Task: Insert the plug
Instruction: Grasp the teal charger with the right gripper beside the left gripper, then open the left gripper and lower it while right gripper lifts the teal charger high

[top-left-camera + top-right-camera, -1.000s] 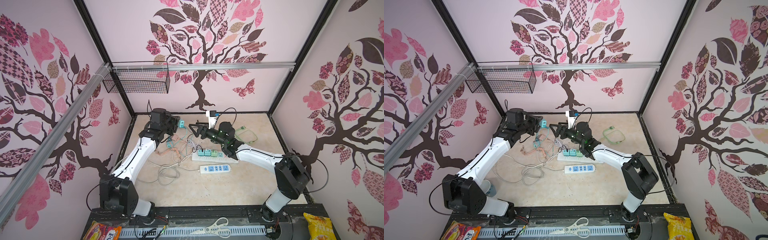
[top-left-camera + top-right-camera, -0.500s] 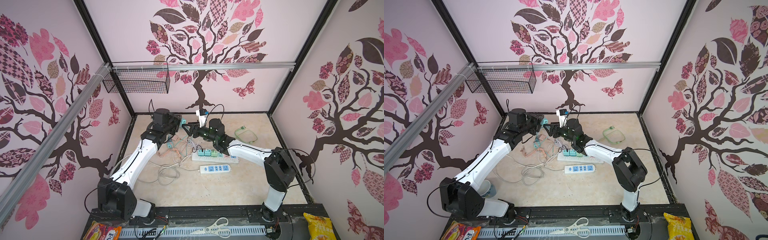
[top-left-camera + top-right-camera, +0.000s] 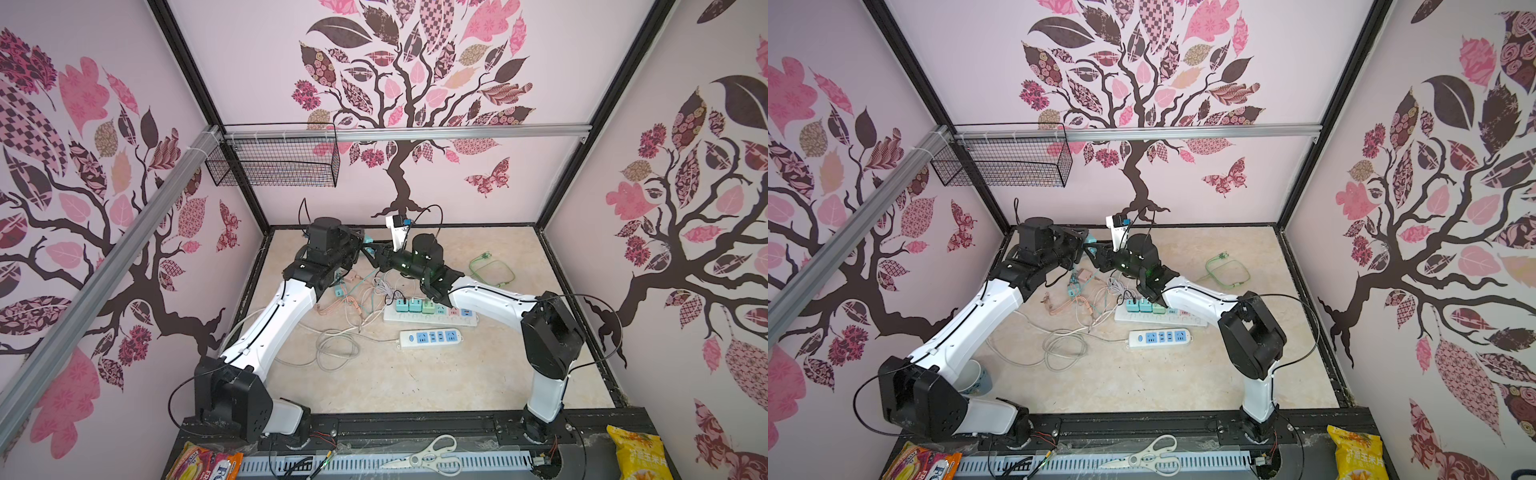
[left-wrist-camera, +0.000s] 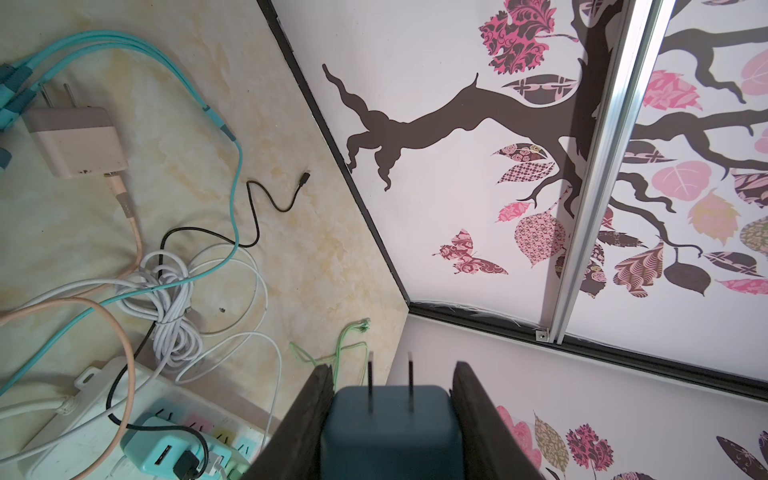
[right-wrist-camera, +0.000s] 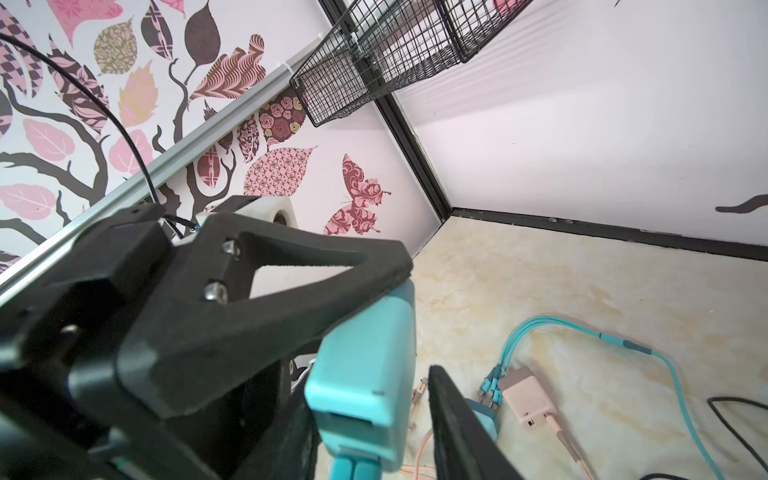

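Firmly, the left end effector [image 4: 392,370] clamps the teal plug [image 4: 390,430], prongs outward.

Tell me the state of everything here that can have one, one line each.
teal plug, gripped in the air, prongs bare, not inserted.
left end effector, shut on the teal plug.
right end effector, jaws around the teal plug, grip unclear.
long power strip, three adapters plugged in.
short power strip, nothing plugged in.
pink adapter, lying unplugged.
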### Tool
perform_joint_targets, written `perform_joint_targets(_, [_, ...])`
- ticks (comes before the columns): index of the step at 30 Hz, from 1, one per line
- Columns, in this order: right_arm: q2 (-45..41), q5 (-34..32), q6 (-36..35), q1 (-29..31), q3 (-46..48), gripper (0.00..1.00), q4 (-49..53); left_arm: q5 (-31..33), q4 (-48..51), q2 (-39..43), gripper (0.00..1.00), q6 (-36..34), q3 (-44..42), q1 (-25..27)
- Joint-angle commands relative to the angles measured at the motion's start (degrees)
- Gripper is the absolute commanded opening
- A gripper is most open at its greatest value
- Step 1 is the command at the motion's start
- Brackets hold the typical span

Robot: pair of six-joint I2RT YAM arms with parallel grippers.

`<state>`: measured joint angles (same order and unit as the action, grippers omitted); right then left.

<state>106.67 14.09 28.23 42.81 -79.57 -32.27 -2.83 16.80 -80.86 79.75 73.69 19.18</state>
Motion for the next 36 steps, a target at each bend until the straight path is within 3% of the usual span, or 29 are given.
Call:
perform_joint_targets(1, [2.2,-1.0,-0.2,0.3,-2.5,0.37,-1.3,0.5,-0.9,1.6,0.00,0.1,-0.8,0.3])
perform_joint_targets(6, [1.4,0.2,-1.0,0.3,-1.2,0.15,-1.9,0.6,-1.3,1.7,0.00,-1.7,-1.1,0.3])
perform_joint_targets(7, [0.5,0.6,-1.6,0.3,-0.6,0.10,-2.2,1.2,-1.6,1.6,0.04,-3.9,-1.2,0.3])
perform_joint_targets(9, [-1.4,1.0,-2.4,0.2,0.7,0.00,-2.1,3.0,-1.3,1.9,0.29,-10.7,-1.0,0.2])
perform_joint_targets(12, [-4.2,0.2,-2.8,-0.5,2.7,0.00,-1.4,7.8,1.7,3.3,0.71,-21.4,-1.0,-0.3])
perform_joint_targets(14, [-6.2,-0.1,-0.9,-1.5,4.5,0.00,-1.7,6.2,0.4,4.9,0.83,-30.3,-2.8,-1.5])
perform_joint_targets(15, [-7.3,-0.2,0.3,-2.3,5.6,0.00,-2.3,4.9,0.0,5.9,0.98,-34.9,-3.8,-2.0])
perform_joint_targets(18, [-10.9,-0.2,3.0,-4.6,7.8,0.00,-3.7,1.7,1.0,7.7,0.98,-46.7,-6.3,-2.7])
perform_joint_targets(21, [-14.1,-0.8,2.3,-6.4,8.2,0.00,-2.4,0.1,3.3,8.7,0.98,-53.4,-8.9,-2.2])
perform_joint_targets(26, [-17.2,-2.6,0.7,-8.3,6.7,0.00,1.6,5.3,6.3,7.3,0.98,-63.8,-11.0,6.0])
perform_joint_targets(31, [-18.8,-4.2,-2.9,-8.5,3.6,0.00,4.2,3.6,-1.4,8.4,0.97,-74.4,-17.4,12.5])
perform_joint_targets(34, [-19.0,-2.2,-3.1,-8.5,2.3,0.00,4.5,1.7,-7.8,9.0,0.95,-76.9,-21.1,13.2])
perform_joint_targets(36, [-19.5,-1.3,-3.1,-8.5,1.6,0.00,4.7,6.3,-8.9,7.9,0.93,-75.4,-21.3,13.1])
